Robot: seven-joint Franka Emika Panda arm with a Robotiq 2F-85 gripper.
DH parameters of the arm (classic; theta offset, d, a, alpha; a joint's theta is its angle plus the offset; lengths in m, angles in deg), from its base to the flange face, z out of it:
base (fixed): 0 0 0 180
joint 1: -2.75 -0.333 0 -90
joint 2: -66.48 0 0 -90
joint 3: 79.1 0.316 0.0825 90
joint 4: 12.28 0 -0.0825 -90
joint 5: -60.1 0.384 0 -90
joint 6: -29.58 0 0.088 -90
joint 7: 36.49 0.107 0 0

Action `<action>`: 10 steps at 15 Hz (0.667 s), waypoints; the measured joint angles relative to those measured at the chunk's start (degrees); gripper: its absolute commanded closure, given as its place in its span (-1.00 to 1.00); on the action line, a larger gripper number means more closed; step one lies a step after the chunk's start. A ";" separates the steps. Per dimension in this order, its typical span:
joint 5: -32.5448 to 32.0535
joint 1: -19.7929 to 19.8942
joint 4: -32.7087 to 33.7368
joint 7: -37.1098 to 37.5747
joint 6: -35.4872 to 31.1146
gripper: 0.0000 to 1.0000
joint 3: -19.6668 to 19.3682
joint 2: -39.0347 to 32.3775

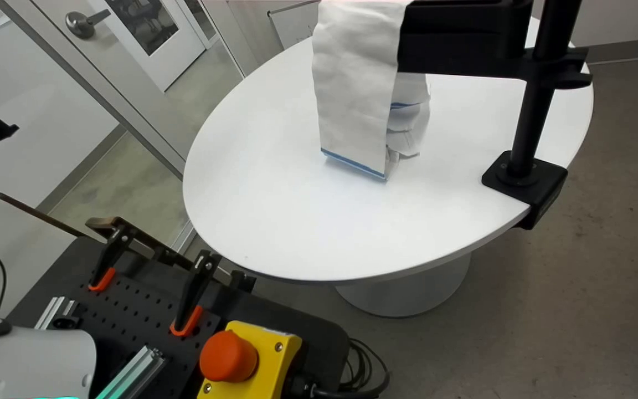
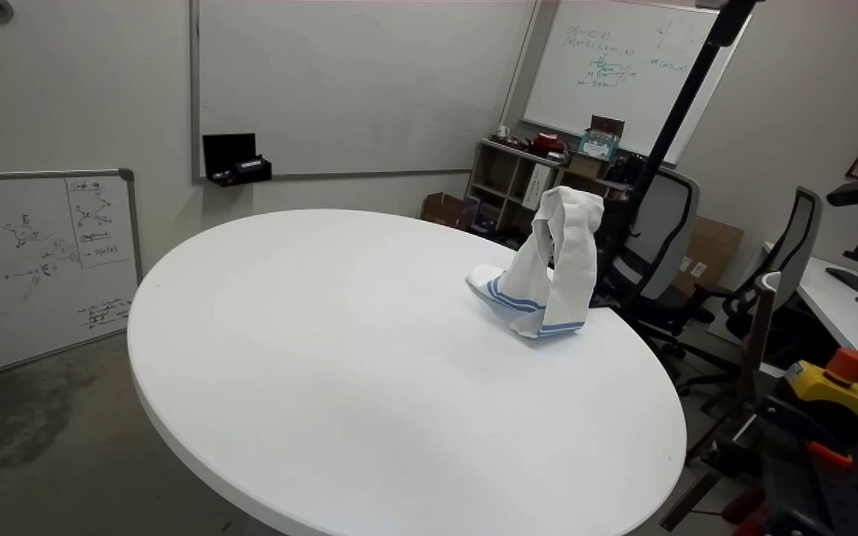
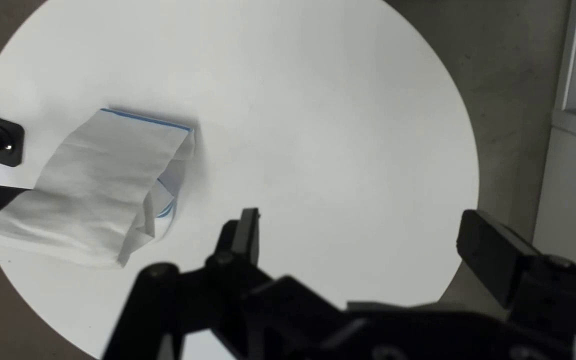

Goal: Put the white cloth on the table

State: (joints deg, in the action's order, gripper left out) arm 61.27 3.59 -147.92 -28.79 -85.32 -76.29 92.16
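Observation:
The white cloth [image 1: 355, 83] with blue stripes is draped over a black horizontal arm above the table [image 1: 263, 210]. In an exterior view the cloth [image 2: 570, 253] hangs in a loop, its striped lower ends at or just above the white tabletop [image 2: 369, 387]; contact is hard to tell. In the wrist view the cloth [image 3: 93, 185] lies left of my gripper [image 3: 359, 214]. My gripper is open and empty, its fingers wide apart over the tabletop [image 3: 328, 125], not touching the cloth. The gripper does not show in either exterior view.
A black post clamp [image 1: 524, 177] grips the table edge and carries the black arm [image 1: 463, 39] under the cloth. A dark cart holds a yellow box with a red button [image 1: 252, 360] and orange-tipped clamps [image 1: 191, 299]. Chairs [image 2: 656, 231] and shelves [image 2: 511, 179] stand beyond the table.

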 measured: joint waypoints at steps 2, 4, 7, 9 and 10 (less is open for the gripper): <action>-0.06 2.07 1.11 1.83 -2.97 -1.00 -0.80 -2.18; -0.29 3.89 2.32 2.82 -6.20 -1.00 -1.88 -4.60; -1.57 6.33 4.54 4.29 -9.48 -1.00 -3.48 -8.67; -3.02 7.75 6.19 6.15 -10.48 -1.00 -4.38 -11.71; -3.80 8.34 6.98 7.32 -10.81 -1.00 -4.76 -13.23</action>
State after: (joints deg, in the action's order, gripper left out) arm 57.47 11.93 -140.94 -21.46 -96.13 -81.05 78.93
